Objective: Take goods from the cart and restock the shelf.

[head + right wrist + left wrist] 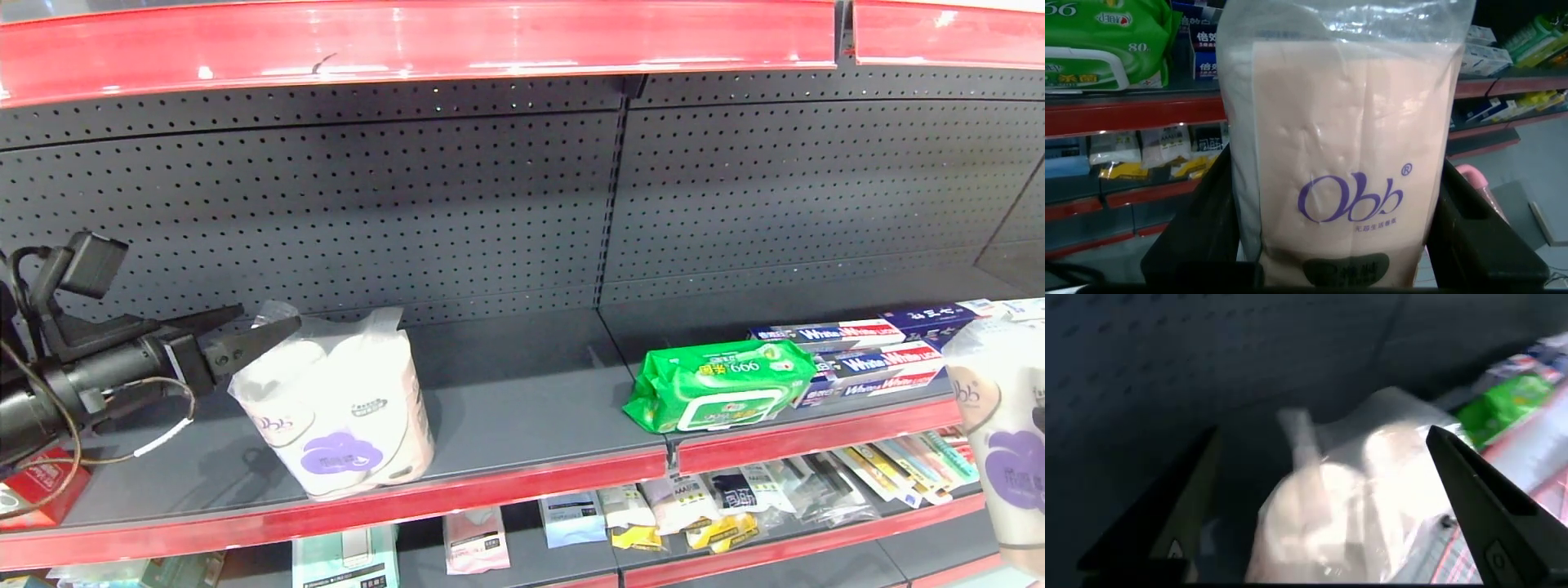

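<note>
The left gripper (269, 318), fingers spread loose, flanks a roll pack (343, 408) on the shelf (522, 408); right gripper (1335, 204) fingers grasp a second pack (1347, 122).

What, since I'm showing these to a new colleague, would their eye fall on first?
Most likely the white toilet-roll pack standing at the left of the grey shelf, with the left gripper open at its top. Next comes a second pack of the same kind, held in the right gripper at the right edge, and the bright green wipes pack lying mid-shelf.
</note>
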